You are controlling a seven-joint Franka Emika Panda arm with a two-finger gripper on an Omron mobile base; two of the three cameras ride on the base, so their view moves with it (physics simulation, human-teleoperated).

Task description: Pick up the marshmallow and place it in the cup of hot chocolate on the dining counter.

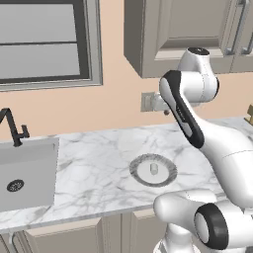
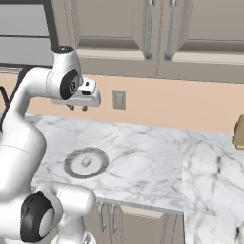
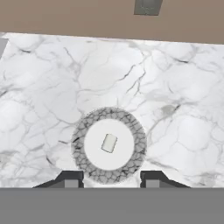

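The marshmallow (image 3: 109, 143) is lying at the middle of a round grey-rimmed plate (image 3: 131, 124), which is sitting on a white veined marble counter (image 3: 52, 83). The gripper (image 3: 111, 179) is hanging above the plate's near edge, its fingertips (image 3: 71, 179) standing apart, holding nothing.

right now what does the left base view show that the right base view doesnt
Left base view alone: the sink. Right base view alone: the counter turning a corner at right. Both: the marshmallow lying on the grey plate, the marble counter, a wall outlet and the upper cabinets.
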